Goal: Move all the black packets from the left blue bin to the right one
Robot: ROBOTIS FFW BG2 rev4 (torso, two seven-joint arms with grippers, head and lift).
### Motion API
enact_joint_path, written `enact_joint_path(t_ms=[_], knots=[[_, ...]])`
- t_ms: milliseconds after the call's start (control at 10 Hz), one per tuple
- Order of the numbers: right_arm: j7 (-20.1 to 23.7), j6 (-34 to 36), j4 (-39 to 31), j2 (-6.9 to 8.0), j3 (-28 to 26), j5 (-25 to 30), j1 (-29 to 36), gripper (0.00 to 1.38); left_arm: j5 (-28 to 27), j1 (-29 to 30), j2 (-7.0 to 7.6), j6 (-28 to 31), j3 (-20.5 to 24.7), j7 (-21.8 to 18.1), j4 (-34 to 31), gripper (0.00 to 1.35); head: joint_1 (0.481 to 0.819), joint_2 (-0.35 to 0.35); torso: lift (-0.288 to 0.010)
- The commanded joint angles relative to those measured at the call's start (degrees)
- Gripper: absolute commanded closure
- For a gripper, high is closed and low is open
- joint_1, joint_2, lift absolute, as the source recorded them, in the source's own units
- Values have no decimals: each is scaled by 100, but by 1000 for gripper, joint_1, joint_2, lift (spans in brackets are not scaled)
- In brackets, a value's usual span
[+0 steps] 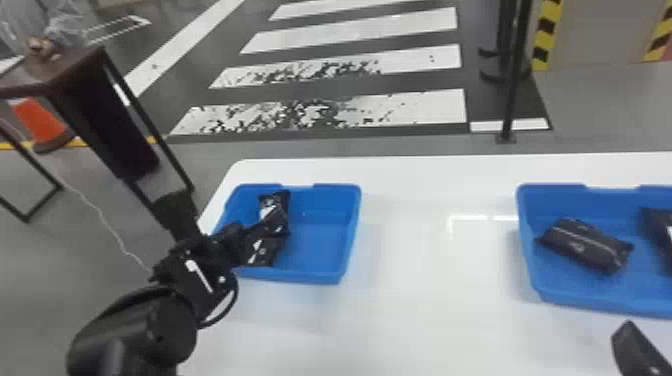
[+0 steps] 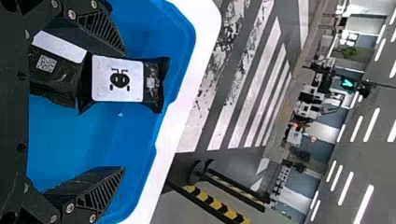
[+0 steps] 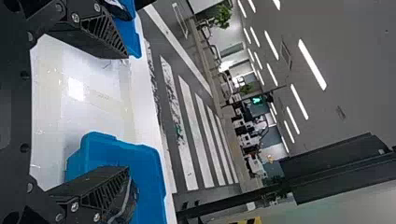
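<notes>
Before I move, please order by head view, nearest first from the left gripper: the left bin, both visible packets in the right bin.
1. Left bin, right at the left gripper.
2. Pale-lined packet, left part of the right bin.
3. Other packet, farther right in that bin.

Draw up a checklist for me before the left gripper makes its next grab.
1. Left gripper open: ok.
2. Black packets in left bin centred between its fingers: not ok, they lie toward one finger.
3. Left bin's full packet count known: cannot tell, the arm hides part of it.
4. Room in right bin: ok, bare floor shows.
5. Right gripper away from left bin: ok.
</notes>
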Motion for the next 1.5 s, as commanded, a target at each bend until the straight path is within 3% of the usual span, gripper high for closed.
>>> enact_joint_path(t_ms=[0, 300, 500, 1400], knots=[[15, 9, 21, 0, 1, -18, -13, 188, 16, -408, 62, 103, -31, 91, 495, 170, 695, 301, -140], [59, 79, 77, 0, 1, -52, -41, 190, -41, -1139, 299, 496, -293, 267, 1324, 170, 695, 300, -140], [94, 135, 105, 0, 1, -63, -83, 190, -75, -1533, 370, 665, -351, 302, 1817, 171, 695, 291, -140], [226, 346, 302, 0, 1, -223, -168, 190, -30, -1898, 466, 834, -442, 865, 2365, 188, 695, 304, -140]])
